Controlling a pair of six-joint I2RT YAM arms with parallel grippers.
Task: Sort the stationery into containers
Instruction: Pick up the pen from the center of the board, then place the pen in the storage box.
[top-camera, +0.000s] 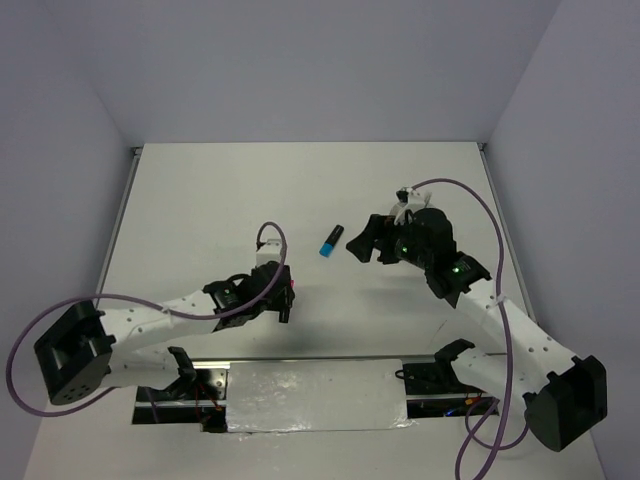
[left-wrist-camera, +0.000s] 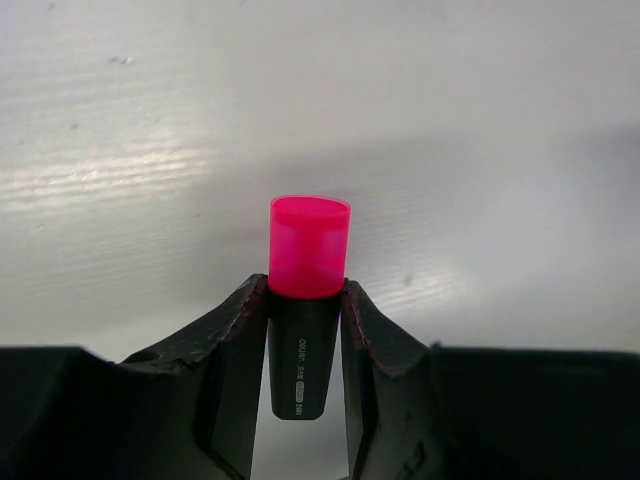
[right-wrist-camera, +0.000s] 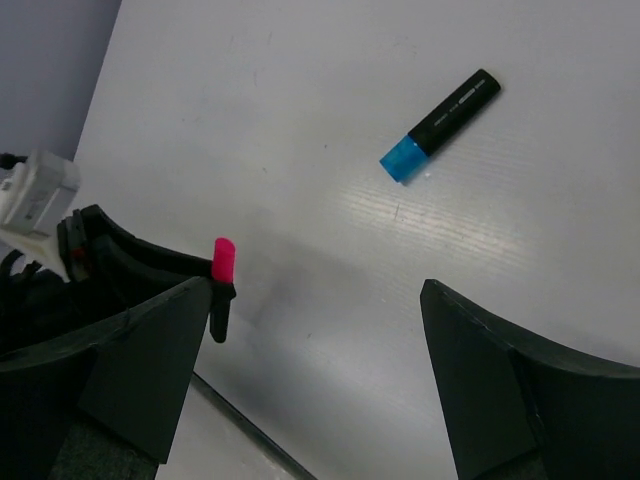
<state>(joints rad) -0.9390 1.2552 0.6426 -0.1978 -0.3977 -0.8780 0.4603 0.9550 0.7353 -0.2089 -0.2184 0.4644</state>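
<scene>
Right now my right gripper (right-wrist-camera: 315, 290) hangs spread wide and empty. The blue-capped marker (right-wrist-camera: 440, 125) lies flat on the table (right-wrist-camera: 300, 100) just ahead of its fingers, long axis slanted and blue cap toward the gripper, so I judge this arm the nearer one for it. My left gripper (left-wrist-camera: 305, 292) is clamped on the pink-capped highlighter (left-wrist-camera: 310, 245), cap poking past the fingertips; no tub shows in any view.

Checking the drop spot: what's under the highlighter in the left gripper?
Only bare table shows around the pink highlighter in the left gripper; the spot directly beneath is hidden by its barrel and the fingers.
</scene>
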